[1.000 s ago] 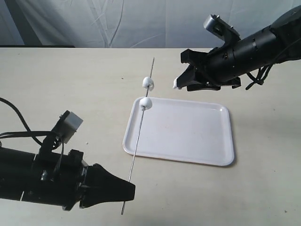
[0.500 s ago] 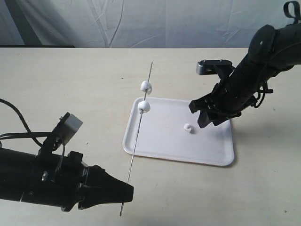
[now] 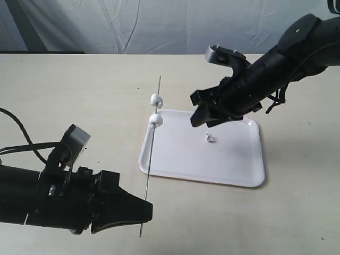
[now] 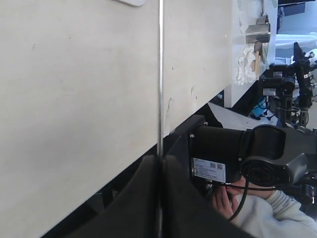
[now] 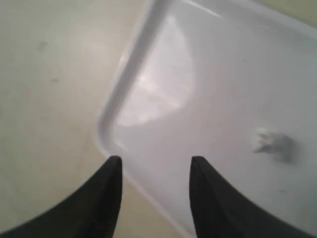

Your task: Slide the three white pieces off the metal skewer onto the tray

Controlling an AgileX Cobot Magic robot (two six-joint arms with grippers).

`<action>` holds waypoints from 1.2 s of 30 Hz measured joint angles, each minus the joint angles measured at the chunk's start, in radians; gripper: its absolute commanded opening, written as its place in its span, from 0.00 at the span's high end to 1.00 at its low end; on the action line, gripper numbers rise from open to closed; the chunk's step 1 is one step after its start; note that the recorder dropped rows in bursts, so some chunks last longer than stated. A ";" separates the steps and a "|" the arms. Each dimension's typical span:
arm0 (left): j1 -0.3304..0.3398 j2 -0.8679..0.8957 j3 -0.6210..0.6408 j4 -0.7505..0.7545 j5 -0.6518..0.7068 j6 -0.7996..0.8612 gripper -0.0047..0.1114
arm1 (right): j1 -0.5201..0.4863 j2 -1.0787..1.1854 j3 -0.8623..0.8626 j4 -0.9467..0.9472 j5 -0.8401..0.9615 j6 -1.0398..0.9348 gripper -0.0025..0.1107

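My left gripper (image 3: pixel 139 210) is shut on the lower end of the metal skewer (image 3: pixel 152 144), which slants up over the tray's left edge. Two white pieces sit on the skewer, one (image 3: pixel 155 99) above the other (image 3: pixel 155 120). A third white piece (image 3: pixel 209 138) lies on the white tray (image 3: pixel 234 172). My right gripper (image 3: pixel 197 110) hangs open and empty above the tray's far left part, to the right of the skewer. The left wrist view has the skewer (image 4: pixel 160 74) running straight out from between the shut fingers (image 4: pixel 143 198). The right wrist view looks down past open fingertips (image 5: pixel 111 171) at the tray corner (image 5: pixel 106 124) and the loose piece (image 5: pixel 270 143).
The beige table (image 3: pixel 69 95) stretches to the left and behind the tray. A pale cloth backdrop (image 3: pixel 159 24) hangs behind the table. Black cables (image 3: pixel 21 141) trail from the left arm.
The right gripper dropped one white piece onto the tray, then opened and swung back left toward the skewer. The skewer has shifted slightly left with its two pieces.
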 measured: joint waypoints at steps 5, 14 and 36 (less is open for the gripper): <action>0.000 0.000 0.000 0.000 0.034 -0.002 0.96 | -0.014 -0.038 0.000 0.253 0.145 -0.179 0.61; 0.000 0.000 0.000 0.000 0.134 -0.003 0.96 | -0.099 -0.040 0.000 0.458 0.323 -0.310 0.61; 0.178 0.000 -0.056 -0.006 0.366 0.085 0.96 | -0.220 -0.025 0.000 0.665 0.423 -0.408 0.61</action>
